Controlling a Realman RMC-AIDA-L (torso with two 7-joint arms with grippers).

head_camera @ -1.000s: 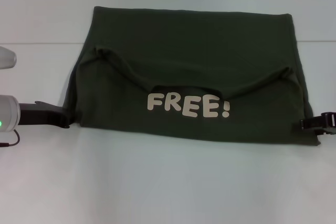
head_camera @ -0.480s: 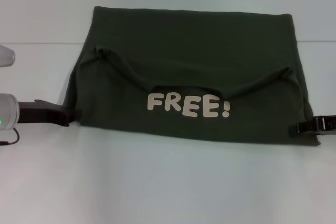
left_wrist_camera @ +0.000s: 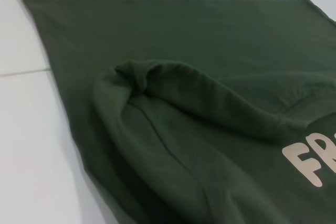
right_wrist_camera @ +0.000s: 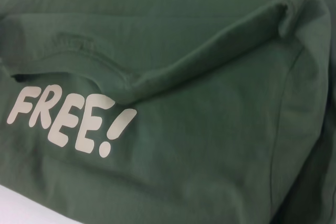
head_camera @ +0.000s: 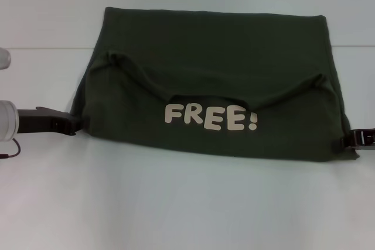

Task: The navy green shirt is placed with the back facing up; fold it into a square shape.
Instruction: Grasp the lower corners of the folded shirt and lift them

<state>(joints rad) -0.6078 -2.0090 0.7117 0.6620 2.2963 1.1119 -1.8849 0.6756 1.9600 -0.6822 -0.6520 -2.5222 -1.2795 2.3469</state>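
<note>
The navy green shirt [head_camera: 211, 57] lies on the white table, its near part folded over so the cream "FREE!" lettering [head_camera: 210, 117] faces up. The folded flap's far edge sags in a curve with raised bumps at both ends. My left gripper [head_camera: 71, 123] sits low on the table at the shirt's near left corner, touching the cloth edge. Over at the near right corner my right gripper [head_camera: 350, 139] meets the hem. The left wrist view shows the shirt [left_wrist_camera: 210, 40] with a puckered fold, and the right wrist view shows the shirt [right_wrist_camera: 210, 145] with its lettering [right_wrist_camera: 68, 119].
The white table [head_camera: 187, 203] stretches wide in front of the shirt and on both sides. A faint seam line [head_camera: 41, 48] crosses the table behind the shirt's middle. My left arm's white wrist [head_camera: 7, 120] shows at the frame's left edge.
My left gripper has shifted slightly away from me along the shirt's left edge. The right gripper dipped a little at the hem and partly closed. The shirt's shape is nearly the same.
</note>
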